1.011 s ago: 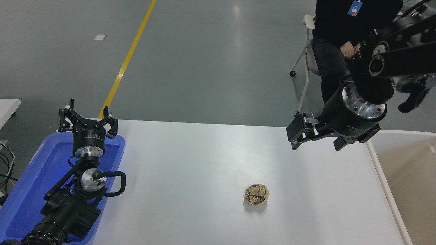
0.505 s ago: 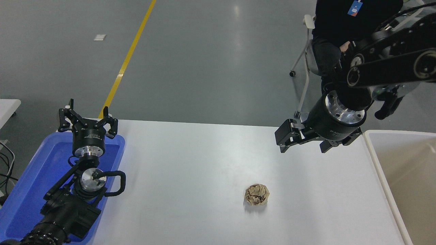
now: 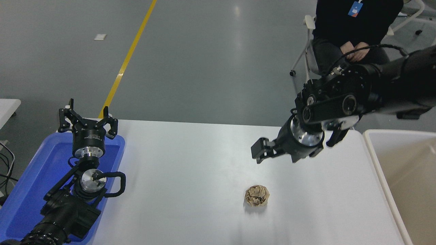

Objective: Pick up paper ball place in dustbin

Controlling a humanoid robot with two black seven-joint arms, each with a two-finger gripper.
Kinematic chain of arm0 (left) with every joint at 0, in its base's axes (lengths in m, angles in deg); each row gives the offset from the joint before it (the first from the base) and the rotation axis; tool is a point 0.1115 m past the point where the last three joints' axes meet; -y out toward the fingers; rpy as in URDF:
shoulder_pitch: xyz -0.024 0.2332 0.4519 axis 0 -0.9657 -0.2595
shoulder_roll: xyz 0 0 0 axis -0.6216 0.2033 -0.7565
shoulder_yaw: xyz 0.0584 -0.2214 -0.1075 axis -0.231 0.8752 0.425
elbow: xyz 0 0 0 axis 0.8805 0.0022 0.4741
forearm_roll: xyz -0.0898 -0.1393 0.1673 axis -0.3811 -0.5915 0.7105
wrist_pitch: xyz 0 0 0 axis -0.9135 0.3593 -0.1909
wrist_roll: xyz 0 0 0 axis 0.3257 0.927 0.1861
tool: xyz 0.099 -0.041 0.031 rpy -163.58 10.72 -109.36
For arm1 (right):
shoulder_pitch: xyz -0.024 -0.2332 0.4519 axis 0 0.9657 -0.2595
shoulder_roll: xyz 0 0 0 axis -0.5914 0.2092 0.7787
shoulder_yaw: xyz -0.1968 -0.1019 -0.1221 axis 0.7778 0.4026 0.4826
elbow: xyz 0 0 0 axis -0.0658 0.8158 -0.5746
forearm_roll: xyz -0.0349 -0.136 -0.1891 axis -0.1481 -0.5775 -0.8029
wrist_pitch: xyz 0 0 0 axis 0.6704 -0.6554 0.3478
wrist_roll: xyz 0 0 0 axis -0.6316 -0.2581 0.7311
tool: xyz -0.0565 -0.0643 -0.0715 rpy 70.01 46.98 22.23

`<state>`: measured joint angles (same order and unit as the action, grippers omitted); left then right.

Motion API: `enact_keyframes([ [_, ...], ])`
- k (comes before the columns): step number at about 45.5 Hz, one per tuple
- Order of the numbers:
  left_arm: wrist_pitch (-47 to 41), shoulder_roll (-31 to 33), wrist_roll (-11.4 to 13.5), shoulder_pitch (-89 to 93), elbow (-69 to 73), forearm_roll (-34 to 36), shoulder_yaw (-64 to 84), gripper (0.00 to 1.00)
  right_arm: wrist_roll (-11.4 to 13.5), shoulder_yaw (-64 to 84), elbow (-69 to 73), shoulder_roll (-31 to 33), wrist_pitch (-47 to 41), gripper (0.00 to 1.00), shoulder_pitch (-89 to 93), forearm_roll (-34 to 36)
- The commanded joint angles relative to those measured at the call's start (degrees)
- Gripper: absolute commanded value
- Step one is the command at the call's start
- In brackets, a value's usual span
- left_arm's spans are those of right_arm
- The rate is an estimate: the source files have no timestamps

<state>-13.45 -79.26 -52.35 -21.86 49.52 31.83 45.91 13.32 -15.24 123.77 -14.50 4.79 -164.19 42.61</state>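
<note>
Crumpled brown paper ball [image 3: 257, 195] sits alone on the white table [image 3: 190, 163] — untouched. Right gripper [image 3: 260, 154] hovers beyond it, finger spread unclear. Beige dustbin [image 3: 402, 177] waits at right, left gripper [image 3: 87, 119] parked spread.

Your robot's two arms are matte black throughout, each built of rounded cylindrical housings with a bright, bare-metal ring at the wrist flange. On the left arm [image 3: 68, 207] you can see a thick black cable looping out beside a silver disc studded with small screws, and its gripper [image 3: 88, 121] ends in slim, angular black fingers [image 3: 65, 115]. On the right arm [image 3: 357, 98] a thin black cable arches over the top, round pivot caps mark the joints, and the right gripper [image 3: 261, 154] is blocky and black.
</note>
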Motion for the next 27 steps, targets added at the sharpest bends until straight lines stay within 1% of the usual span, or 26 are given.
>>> enact_keyframes([
  [1,-0.01,0.00,0.00,0.00,0.00,0.06,0.00,0.99,-0.12,-1.94,-5.85,-0.79,5.16,1.00,10.25,-0.84],
  [19,-0.01,0.00,0.00,0.00,0.00,0.06,0.00,0.99,-0.03,-6.07,-11.13,-0.79,12.01,1.00,19.92,-1.11],
  [27,-0.01,0.00,0.00,0.00,0.00,0.06,0.00,0.99,-0.12,-6.42,-12.97,-0.79,13.16,1.00,23.44,-1.20],
])
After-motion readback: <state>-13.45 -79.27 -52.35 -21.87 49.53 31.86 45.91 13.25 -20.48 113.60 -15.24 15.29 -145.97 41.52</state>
